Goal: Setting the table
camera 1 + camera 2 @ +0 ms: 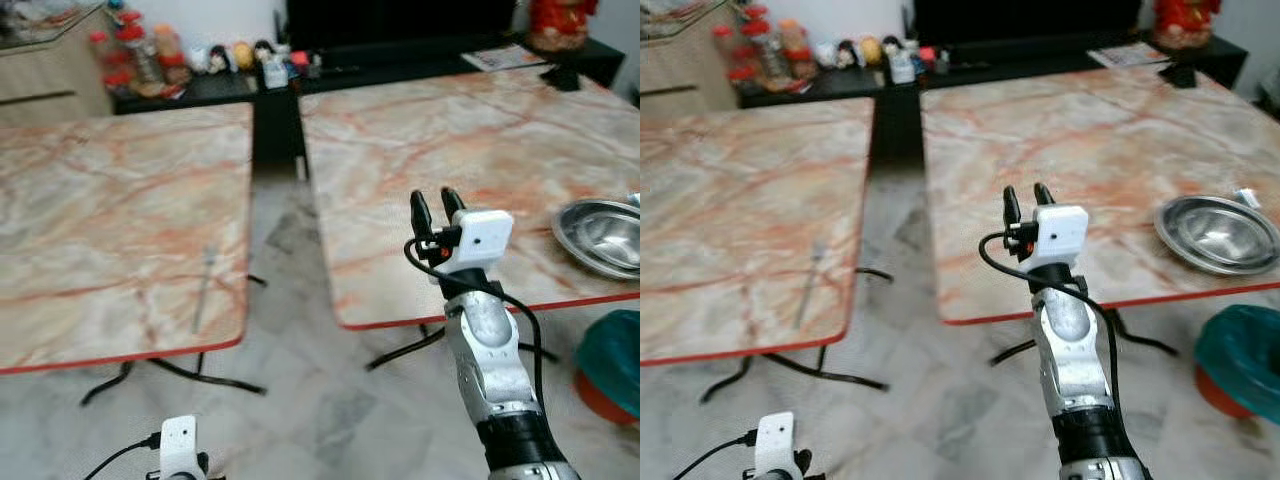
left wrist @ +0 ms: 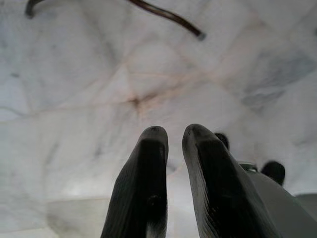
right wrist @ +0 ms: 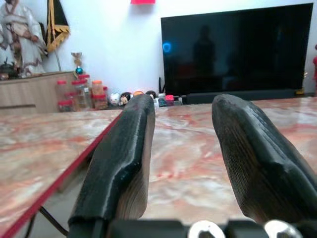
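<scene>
Fork (image 1: 204, 289) lies lengthwise front-to-back on left table (image 1: 100, 200); raised right gripper (image 1: 437, 205) is parted, holding nothing.

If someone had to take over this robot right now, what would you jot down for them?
Right gripper: raised over the near edge of the right-hand table, fingers open, holding nothing.
Left gripper: hangs low over the floor, fingers slightly apart, empty.
Things: a metal bowl sits at the right table's near right edge; a fork-like utensil lies on the left-hand table.
Done: the bowl is on the right table.
Left: probably fetch the utensil and place it by the bowl.
</scene>
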{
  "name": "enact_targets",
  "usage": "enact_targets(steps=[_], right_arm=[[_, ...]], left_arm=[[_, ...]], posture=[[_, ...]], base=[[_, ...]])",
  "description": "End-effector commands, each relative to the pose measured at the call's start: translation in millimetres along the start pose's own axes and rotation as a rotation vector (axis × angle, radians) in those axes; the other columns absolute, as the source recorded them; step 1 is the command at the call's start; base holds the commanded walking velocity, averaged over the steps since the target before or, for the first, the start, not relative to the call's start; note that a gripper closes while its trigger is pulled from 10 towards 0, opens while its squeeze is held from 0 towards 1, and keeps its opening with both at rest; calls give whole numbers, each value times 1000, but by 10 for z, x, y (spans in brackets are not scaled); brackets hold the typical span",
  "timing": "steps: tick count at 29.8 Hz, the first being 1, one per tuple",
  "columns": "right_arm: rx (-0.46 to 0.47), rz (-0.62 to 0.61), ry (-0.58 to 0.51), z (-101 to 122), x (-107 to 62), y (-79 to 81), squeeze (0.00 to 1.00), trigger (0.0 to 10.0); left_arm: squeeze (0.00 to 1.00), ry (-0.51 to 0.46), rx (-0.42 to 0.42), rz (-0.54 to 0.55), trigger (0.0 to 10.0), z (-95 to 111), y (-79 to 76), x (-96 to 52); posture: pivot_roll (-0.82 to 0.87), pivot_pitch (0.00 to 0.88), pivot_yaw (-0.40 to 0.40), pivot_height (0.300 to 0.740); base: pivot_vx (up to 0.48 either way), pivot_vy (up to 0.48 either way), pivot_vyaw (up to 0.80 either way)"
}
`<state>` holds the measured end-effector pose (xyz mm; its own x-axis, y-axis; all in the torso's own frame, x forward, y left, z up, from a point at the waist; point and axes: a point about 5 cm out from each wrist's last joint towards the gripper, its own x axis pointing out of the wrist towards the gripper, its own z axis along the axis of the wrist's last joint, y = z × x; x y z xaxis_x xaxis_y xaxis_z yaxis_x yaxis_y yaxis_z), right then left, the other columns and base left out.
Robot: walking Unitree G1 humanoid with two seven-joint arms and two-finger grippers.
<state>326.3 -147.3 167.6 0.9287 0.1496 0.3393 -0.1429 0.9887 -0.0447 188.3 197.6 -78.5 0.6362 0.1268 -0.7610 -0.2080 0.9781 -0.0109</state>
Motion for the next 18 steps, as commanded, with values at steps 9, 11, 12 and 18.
enact_targets(steps=[9,11,12,18], right_arm=[[11,1,98,-255,-133,4,0,10000],[9,2,156,-403,-215,-10,0,10000],[8,2,173,-446,-242,-13,0,10000],[13,5,184,-491,-263,-8,0,10000]], left_arm=[[0,6,-7,15,10000,-25,45,-8],[0,4,-5,18,10000,-26,47,-9],[0,3,-3,18,10000,-26,48,-10],[0,4,1,18,10000,-29,50,-10]], posture=[[-33,50,68,740],[-25,46,64,740],[-24,42,63,740],[-29,36,64,740]], base=[[0,480,0],[0,240,0],[0,0,0],[0,0,0]])
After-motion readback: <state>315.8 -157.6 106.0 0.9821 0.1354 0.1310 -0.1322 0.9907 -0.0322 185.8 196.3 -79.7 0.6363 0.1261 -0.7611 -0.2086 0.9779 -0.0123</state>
